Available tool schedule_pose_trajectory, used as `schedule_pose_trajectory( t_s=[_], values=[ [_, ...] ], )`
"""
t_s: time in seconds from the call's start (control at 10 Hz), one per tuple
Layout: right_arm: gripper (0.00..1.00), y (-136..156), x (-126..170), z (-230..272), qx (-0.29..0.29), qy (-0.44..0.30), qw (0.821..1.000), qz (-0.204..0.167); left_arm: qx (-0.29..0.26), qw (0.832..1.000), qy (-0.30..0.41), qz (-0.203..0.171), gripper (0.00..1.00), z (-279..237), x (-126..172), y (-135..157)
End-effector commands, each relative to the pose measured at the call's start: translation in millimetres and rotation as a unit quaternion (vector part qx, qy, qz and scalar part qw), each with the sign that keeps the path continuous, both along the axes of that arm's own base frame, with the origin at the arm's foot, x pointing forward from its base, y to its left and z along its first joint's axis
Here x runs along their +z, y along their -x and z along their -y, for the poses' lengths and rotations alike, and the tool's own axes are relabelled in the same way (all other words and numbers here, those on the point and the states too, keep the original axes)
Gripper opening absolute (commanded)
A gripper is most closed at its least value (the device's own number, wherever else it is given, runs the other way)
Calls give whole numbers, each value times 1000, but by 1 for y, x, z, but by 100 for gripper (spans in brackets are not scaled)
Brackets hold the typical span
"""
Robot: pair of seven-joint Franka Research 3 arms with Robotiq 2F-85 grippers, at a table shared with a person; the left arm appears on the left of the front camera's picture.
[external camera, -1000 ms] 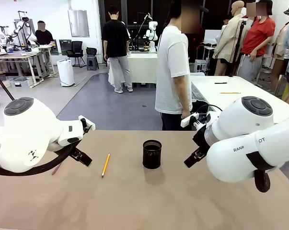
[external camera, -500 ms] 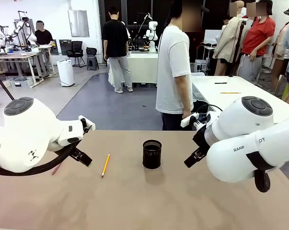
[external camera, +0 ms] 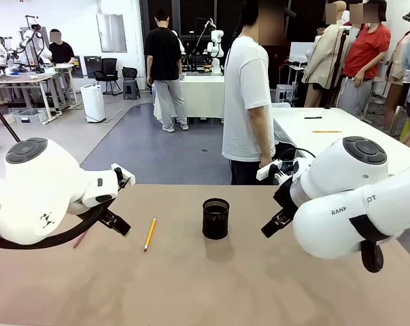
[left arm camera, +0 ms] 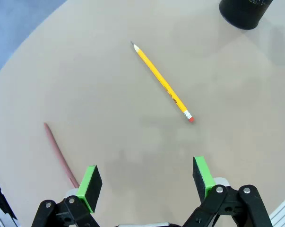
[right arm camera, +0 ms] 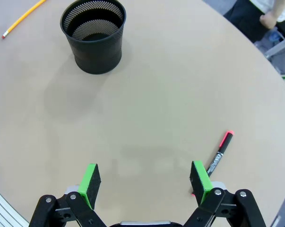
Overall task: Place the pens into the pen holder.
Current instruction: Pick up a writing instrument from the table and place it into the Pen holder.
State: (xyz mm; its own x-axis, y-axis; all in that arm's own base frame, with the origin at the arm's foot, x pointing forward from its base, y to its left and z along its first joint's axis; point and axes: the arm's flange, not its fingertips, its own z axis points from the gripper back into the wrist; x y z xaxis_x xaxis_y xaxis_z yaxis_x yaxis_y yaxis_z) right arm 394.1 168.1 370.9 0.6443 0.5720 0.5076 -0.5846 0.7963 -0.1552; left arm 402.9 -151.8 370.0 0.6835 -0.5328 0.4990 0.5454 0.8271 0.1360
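Tan bench (external camera: 191, 285) in front of me. Person in white tee (external camera: 244, 102) stands at its far edge, right of centre, side-on. Farther back: person in black tee (external camera: 164, 54) by a white-draped table (external camera: 203, 95). White floor unit (external camera: 93, 103) and black office chair (external camera: 108, 70) far left. White table (external camera: 327, 132) far right. Blue-grey floor (external camera: 157, 153).

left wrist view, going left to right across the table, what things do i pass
dark red pen → yellow pencil → pen holder
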Motion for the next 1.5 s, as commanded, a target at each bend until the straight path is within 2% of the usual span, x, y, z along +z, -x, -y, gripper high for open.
schedule_pose_trajectory(
  t_s=[0.0,0.1,0.2,0.4,0.7,0.8,0.9,1.0,1.1,1.2,1.3,1.4],
  values=[
    [100,0,0,0,0,0,1000,0,0,1000,0,0,100,0,0,0],
    [100,0,0,0,0,0,1000,0,0,1000,0,0,100,0,0,0],
    [100,0,0,0,0,0,1000,0,-12,1000,-2,-16,100,-3,3,1],
    [100,7,16,-1,46,-45,997,-47,-79,997,0,19,100,1,20,6],
    [100,8,42,-4,94,-101,988,-77,-150,985,5,80,100,-7,24,19],
    [100,11,51,-3,100,-104,987,-74,-169,981,-3,98,100,-9,30,28],
    [100,9,66,1,115,-113,984,-82,-196,970,-9,142,100,-13,39,39],
    [100,5,80,7,134,-123,980,-87,-221,960,-14,170,100,-22,43,53],
    [100,1,91,13,126,-125,981,-82,-240,953,-13,184,100,-31,45,69],
    [100,-5,100,21,129,-130,980,-82,-240,955,-2,172,100,-43,45,79],
    [100,-8,103,29,122,-139,980,-73,-240,953,-5,186,100,-53,43,86],
    [100,-10,106,36,116,-145,980,-70,-225,959,-21,173,100,5,83,10]
  ],
)
